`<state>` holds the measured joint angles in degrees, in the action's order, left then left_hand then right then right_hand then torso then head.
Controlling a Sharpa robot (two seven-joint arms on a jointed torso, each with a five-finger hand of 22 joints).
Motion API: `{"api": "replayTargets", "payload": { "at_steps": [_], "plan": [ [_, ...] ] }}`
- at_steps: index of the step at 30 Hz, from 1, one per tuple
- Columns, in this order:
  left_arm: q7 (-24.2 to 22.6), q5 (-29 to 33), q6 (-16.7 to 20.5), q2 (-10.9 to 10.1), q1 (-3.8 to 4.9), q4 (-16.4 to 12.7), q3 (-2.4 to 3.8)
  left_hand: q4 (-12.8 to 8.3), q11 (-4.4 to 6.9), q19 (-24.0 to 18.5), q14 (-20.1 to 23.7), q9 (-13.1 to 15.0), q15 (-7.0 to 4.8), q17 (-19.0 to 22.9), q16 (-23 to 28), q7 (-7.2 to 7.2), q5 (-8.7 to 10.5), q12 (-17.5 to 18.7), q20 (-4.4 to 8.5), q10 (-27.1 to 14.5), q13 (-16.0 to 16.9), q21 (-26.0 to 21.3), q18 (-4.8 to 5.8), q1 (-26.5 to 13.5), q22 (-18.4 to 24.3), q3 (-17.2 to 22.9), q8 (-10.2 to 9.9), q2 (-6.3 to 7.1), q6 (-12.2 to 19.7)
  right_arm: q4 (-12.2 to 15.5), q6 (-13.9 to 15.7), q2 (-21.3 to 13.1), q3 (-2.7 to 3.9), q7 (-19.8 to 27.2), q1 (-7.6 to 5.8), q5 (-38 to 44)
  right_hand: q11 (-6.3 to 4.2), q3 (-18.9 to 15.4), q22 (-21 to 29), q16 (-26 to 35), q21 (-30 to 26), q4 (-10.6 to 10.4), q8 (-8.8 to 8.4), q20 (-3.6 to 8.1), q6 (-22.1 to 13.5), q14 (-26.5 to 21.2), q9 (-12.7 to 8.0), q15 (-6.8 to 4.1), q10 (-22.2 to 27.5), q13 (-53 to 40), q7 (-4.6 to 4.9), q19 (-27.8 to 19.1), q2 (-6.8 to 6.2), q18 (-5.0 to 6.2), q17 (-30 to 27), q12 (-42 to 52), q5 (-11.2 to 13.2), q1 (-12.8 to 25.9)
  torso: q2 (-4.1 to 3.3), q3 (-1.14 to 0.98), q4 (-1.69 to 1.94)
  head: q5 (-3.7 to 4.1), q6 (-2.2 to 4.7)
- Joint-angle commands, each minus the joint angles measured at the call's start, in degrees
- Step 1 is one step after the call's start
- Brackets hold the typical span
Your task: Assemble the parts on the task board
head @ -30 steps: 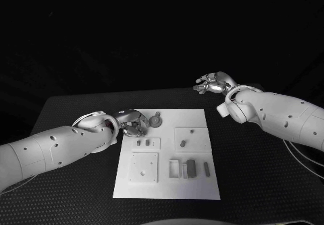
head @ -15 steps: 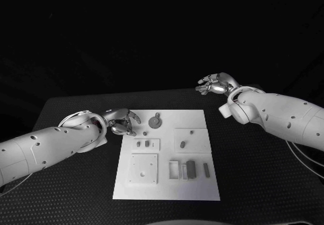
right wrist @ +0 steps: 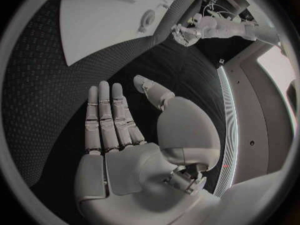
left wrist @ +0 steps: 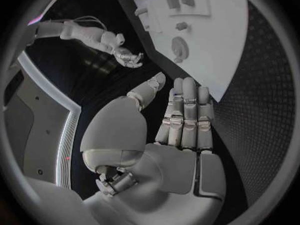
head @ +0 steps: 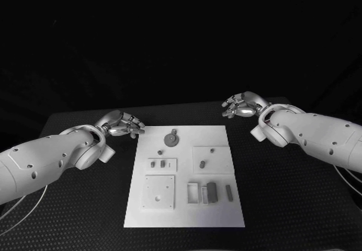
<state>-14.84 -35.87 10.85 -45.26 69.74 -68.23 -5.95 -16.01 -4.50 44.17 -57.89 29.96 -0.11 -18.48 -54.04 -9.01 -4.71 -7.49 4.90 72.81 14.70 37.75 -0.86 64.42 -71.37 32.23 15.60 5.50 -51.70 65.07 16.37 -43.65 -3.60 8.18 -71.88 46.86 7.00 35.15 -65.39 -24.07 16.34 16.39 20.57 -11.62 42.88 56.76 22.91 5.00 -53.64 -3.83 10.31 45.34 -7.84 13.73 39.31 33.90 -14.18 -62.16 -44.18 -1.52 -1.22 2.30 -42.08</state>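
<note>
The white task board (head: pixel 189 212) lies in the middle of the black table. On it are a round grey part (head: pixel 172 139) near the far edge, two small pegs (head: pixel 158 163), a short piece (head: pixel 203 164) on a raised square, and grey bars (head: pixel 213 190) on the near right. My left hand (head: pixel 121 124) hovers off the board's far left corner, fingers straight and apart, holding nothing (left wrist: pixel 181 120). My right hand (head: pixel 241 104) is raised beyond the board's far right corner, palm flat and empty (right wrist: pixel 119 127). The board (left wrist: pixel 219 50) and round part (left wrist: pixel 179 46) lie ahead of the left hand.
A square plate (head: pixel 160 191) with a hole sits on the board's near left. Black table (head: pixel 302 198) surrounds the board on all sides. The right hand (left wrist: pixel 128 57) appears in the left wrist view and the left hand (right wrist: pixel 185 35) in the right wrist view.
My left hand has drawn back from over the board's far left part to just off that corner, and its fingers have straightened. The right hand has barely moved.
</note>
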Motion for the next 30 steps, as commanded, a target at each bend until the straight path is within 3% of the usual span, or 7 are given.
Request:
{"api": "replayTargets", "payload": {
  "at_steps": [1, 5, 8, 12, 19, 26, 30],
  "plan": [
    [-4.7, 13.2, 1.5, -0.1, 0.05, -1.1, 0.03, -0.2, -0.46, -0.9, 0.5, 0.3, 1.13, 1.2, 3.7, 0.1, 0.23, 0.4, -0.1, -1.1, -0.3, -1.6, 0.33, -0.7, 0.6, 0.0, 0.4, 0.2, -0.1, 1.7, -3.4, -1.0, 0.01, -1.1, 0.52, 11.9, -0.04, 0.5, -0.6, -0.5, -0.2, -0.1, 0.64, 0.06, 5.2, 1.2, 0.2, -0.33, -2.5, -0.1, -0.07, 1.2, 0.04, 0.89, 0.2, -2.8, 0.5, -0.6, -0.01, 0.05, 0.03, 0.26, 0.35],
    [-5.0, 13.2, 1.7, -0.4, 0.04, -2.7, 0.02, -0.3, -1.22, -1.2, 0.9, 0.6, 1.89, 1.8, 6.2, 0.19, 0.18, 1.3, -0.82, -2.7, -0.9, -2.5, 0.03, -0.6, 0.9, 0.1, 0.6, 0.02, -0.2, 4.3, -3.7, -1.9, -0.08, -1.8, 1.38, 20.2, -0.28, 0.5, -1.1, -0.6, -0.2, 0.0, 0.78, 0.16, 5.7, 2.5, 0.3, -0.77, -4.4, -0.2, -0.21, 2.5, -0.13, 1.27, 0.4, -5.3, 0.9, -0.8, 0.02, 0.14, -0.09, 0.32, 0.6],
    [-5.1, 13.4, 2.0, -0.4, 0.03, -3.6, 0.01, -0.4, -1.17, -0.6, -0.3, 0.8, 1.84, 1.8, 7.2, 0.32, 0.04, 1.4, -0.9, -2.4, -1.1, -2.7, -0.36, -0.2, 1.0, 0.1, 0.9, -0.06, -0.4, 5.8, -3.2, -2.1, -0.24, -2.5, 2.01, 25.5, -0.4, 0.7, -1.4, -0.9, -0.1, 0.0, 0.78, 0.49, 6.0, 3.5, 0.3, -1.13, -5.6, -0.3, -0.42, 3.6, -0.43, 1.27, 0.5, -7.1, 1.6, -1.1, 0.08, 0.2, -0.19, 0.16, 0.69],
    [-5.6, 14.3, 2.8, -0.3, 0.02, -4.3, 0.0, -0.4, -1.11, -0.4, -0.7, 0.9, 1.85, 1.7, 7.8, 0.37, 0.03, 1.3, -0.94, -2.2, -1.2, -2.9, -0.43, 0.0, 1.0, 0.0, 0.9, 0.09, -0.4, 8.1, -2.2, -2.2, -0.58, -4.0, 2.74, 32.8, -0.69, 2.2, -1.8, -1.6, 0.3, -0.5, 0.87, 1.48, 6.8, 6.2, 0.3, -2.2, -7.9, -0.6, -0.62, 6.6, -1.47, 1.27, 0.9, -10.0, 3.7, -1.4, 0.14, 0.16, -0.05, 0.11, 0.71],
    [-6.1, 17.7, 3.9, -0.2, 0.03, -4.9, 0.0, -0.3, -1.2, -0.4, -0.7, 0.9, 2.04, 1.7, 8.8, 0.23, 0.63, 1.5, -1.1, -2.4, -1.4, -3.3, -0.42, -0.4, 1.0, -0.5, 0.8, 0.41, -0.1, 10.5, -1.3, -2.1, -1.75, -6.5, 3.47, 40.2, -1.29, 4.2, -2.5, -2.4, 0.9, -1.1, 1.27, 2.7, 8.3, 9.4, 0.6, -3.5, -11.1, -1.5, -1.3, 10.0, -2.77, 1.27, 1.5, -13.2, 6.3, -1.9, 0.16, 0.17, -0.02, 0.18, 0.79],
    [-6.1, 18.0, 3.7, -0.2, 0.03, -5.8, 0.0, -0.3, -1.36, -0.7, -0.5, 0.9, 2.28, 1.6, 9.7, 0.11, 0.86, 1.7, -1.32, -2.6, -1.7, -3.7, -0.41, -0.8, 1.0, -1.0, 0.7, 0.71, 0.2, 12.7, -1.8, -2.1, -2.82, -8.7, 3.99, 45.1, -1.25, 6.0, -2.9, -2.4, 0.9, -1.9, 1.31, 3.13, 9.1, 10.5, 0.6, -3.89, -12.1, -2.0, -1.61, 11.2, -4.06, 1.27, 1.8, -15.6, 8.1, -2.4, 0.07, 0.16, -0.04, 0.08, 0.64],
    [-6.0, 18.1, 3.8, -0.2, 0.03, -6.1, 0.0, -0.3, -1.38, -0.7, -0.5, 0.9, 2.31, 1.5, 9.8, 0.05, 0.87, 1.8, -1.35, -2.7, -1.7, -3.8, -0.43, -0.8, 1.0, -1.0, 0.6, 0.69, 0.3, 13.3, -1.7, -2.0, -3.06, -9.3, 4.39, 46.3, -1.15, 6.7, -3.1, -2.3, 0.7, -2.2, 1.24, 3.19, 9.3, 10.7, 0.6, -3.95, -12.3, -2.1, -1.67, 11.4, -4.46, 1.27, 1.9, -16.7, 8.5, -2.6, 0.0, 0.13, -0.06, -0.07, 0.57]
  ]
}}
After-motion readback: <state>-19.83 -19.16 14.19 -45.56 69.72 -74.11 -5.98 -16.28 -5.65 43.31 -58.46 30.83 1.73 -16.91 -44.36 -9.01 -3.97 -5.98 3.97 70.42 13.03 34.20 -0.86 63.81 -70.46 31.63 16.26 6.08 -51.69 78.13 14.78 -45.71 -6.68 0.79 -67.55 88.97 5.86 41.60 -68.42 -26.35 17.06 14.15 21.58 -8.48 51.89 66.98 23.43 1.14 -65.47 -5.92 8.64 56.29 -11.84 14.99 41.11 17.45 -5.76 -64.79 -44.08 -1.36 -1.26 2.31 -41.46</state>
